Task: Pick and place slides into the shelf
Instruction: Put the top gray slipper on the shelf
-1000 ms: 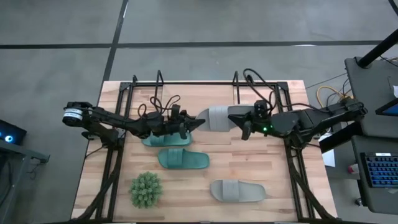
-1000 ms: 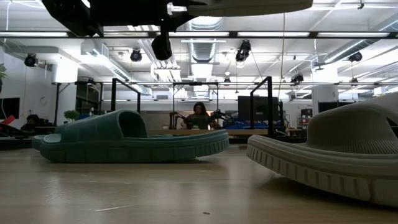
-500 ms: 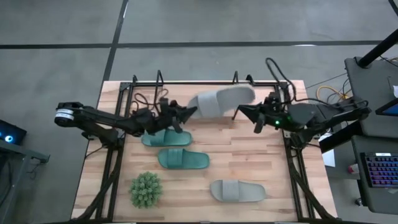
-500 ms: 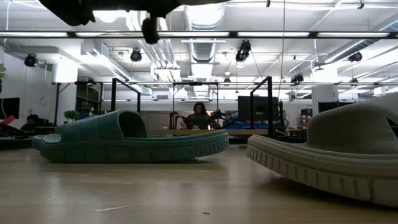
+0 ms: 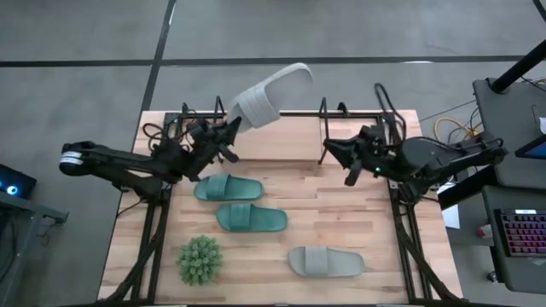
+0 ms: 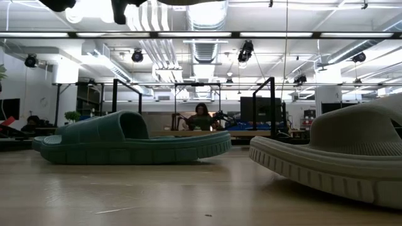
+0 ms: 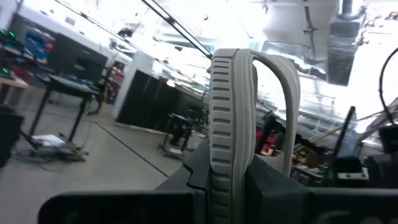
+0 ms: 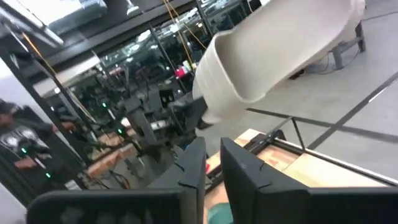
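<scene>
while the left gripper (image 5: 229,134) stays clamped on a grey slide (image 5: 271,94), the high view shows it lifted at twelve o'clock over the shelf (image 5: 281,113), likely to clear the rail. the right gripper (image 5: 334,153), jaws slightly apart and empty, waits at three o'clock. two teal slides (image 5: 229,188) and another grey slide (image 5: 324,261) lie mid-table.

low view: a teal slide (image 6: 132,139) rests flat.

left wrist view: fingers (image 7: 264,186) pinch the sole's edge.

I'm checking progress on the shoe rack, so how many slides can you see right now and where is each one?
4. One grey slide is held in the air by the left gripper over the shelf. Two green slides and another grey one lie on the table.
</scene>
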